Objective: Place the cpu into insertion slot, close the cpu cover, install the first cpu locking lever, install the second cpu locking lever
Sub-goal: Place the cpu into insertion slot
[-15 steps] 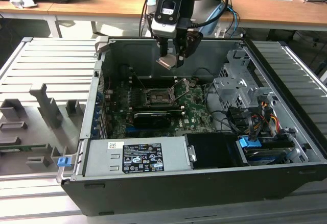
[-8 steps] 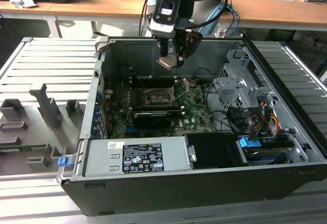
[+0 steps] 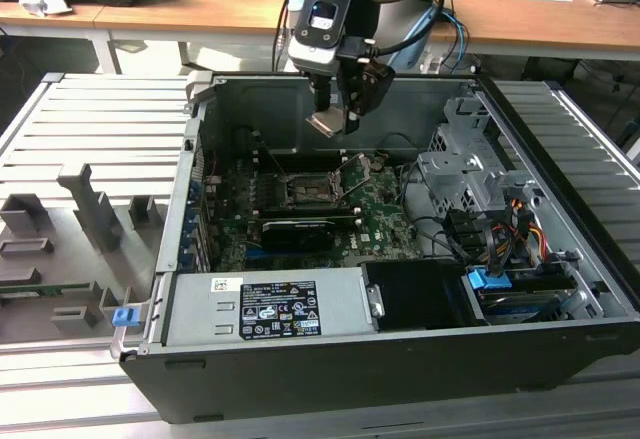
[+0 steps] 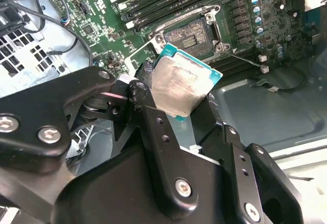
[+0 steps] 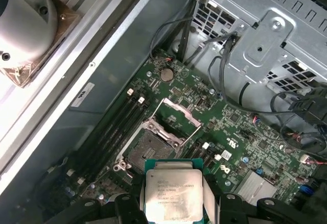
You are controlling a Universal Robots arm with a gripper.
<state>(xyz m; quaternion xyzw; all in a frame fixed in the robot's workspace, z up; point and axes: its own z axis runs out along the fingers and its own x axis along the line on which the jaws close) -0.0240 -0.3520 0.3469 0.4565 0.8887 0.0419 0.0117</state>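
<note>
The gripper (image 3: 337, 119) hangs over the open computer case (image 3: 300, 364), its fingers pinching the cpu (image 4: 186, 81) by two opposite edges; the chip is tilted, silver top facing the wrist cameras, well clear of the motherboard (image 3: 385, 224). Below it the insertion slot (image 5: 148, 150) lies bare and dark in both wrist views. The cpu cover (image 5: 176, 116) stands swung up from the slot's right edge in the exterior view.

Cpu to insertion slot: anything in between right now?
Nothing. In the first wrist view the stretch from the cpu to the insertion slot is bare air, and the cpu cover is swung open.
</note>
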